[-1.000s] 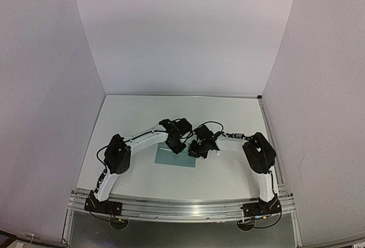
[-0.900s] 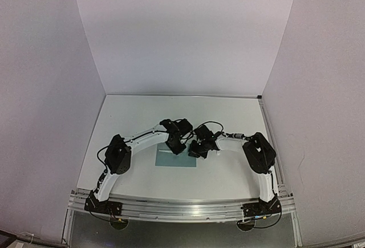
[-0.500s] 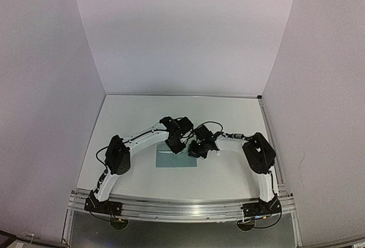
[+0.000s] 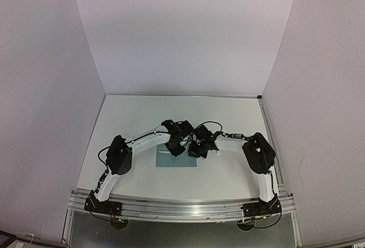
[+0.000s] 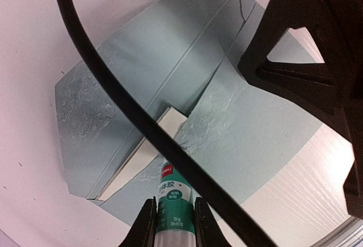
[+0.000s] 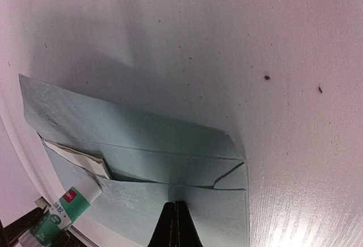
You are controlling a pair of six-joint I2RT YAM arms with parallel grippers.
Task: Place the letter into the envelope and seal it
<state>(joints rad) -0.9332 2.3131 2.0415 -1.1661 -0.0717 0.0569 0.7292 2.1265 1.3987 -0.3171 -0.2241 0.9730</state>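
Teal envelope lies under the left tool's glue stick.

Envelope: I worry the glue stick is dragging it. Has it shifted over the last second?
Yes. In the top view the envelope has turned a little and now lies parallel to the near rail.

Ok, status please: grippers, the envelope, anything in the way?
Left gripper shut on glue stick, over the envelope. Right gripper shut, tip over it too. Letter inside, one corner showing. Nothing in the way.
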